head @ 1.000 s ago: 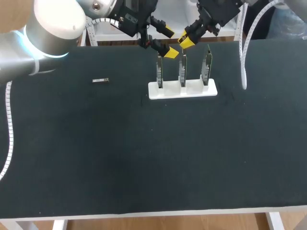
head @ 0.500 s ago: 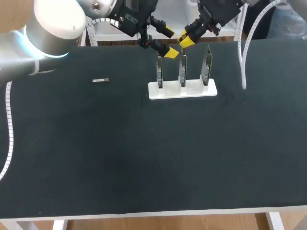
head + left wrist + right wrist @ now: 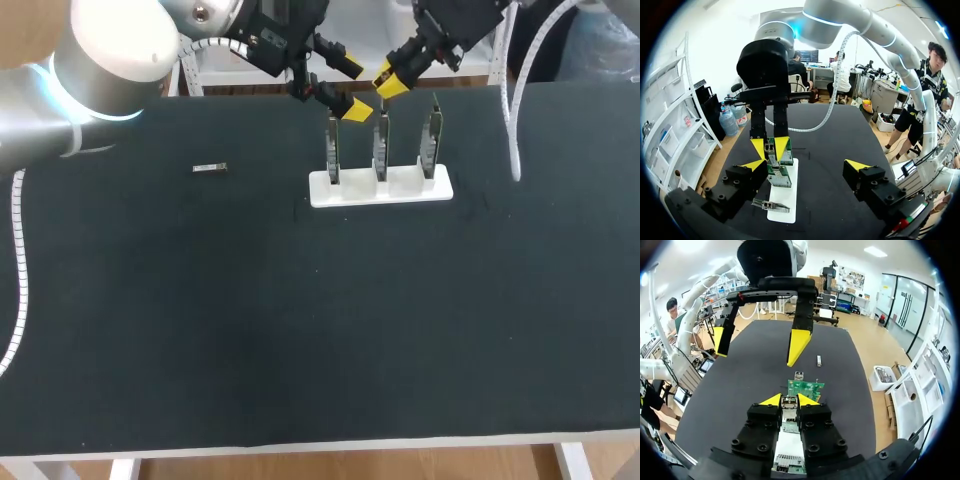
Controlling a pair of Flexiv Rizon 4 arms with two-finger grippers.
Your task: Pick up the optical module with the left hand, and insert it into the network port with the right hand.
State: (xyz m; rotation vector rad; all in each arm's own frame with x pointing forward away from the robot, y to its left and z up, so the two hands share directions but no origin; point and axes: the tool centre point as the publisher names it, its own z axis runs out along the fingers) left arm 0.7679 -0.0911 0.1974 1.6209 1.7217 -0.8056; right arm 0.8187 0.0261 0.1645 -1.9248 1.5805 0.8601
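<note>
My right gripper [image 3: 388, 83] hangs above the middle circuit board [image 3: 380, 148] of the white stand [image 3: 380, 188]. It is shut on a small grey optical module [image 3: 789, 401], also seen from the left wrist as the optical module [image 3: 770, 146] between the yellow tips. A green board [image 3: 806, 387] with its port stands just ahead of the module. My left gripper [image 3: 352, 88] is open and empty, close beside the right one, over the left board [image 3: 333, 150]. In its own view the left gripper [image 3: 806, 165] straddles the stand [image 3: 782, 202].
A second small module [image 3: 209, 168] lies flat on the black table [image 3: 300, 320], well left of the stand; it shows as the second module [image 3: 819, 360] beyond the boards. A third board [image 3: 431, 140] stands at the stand's right end.
My right gripper has edged slightly up and toward the back with the module. The left arm has kept still.
</note>
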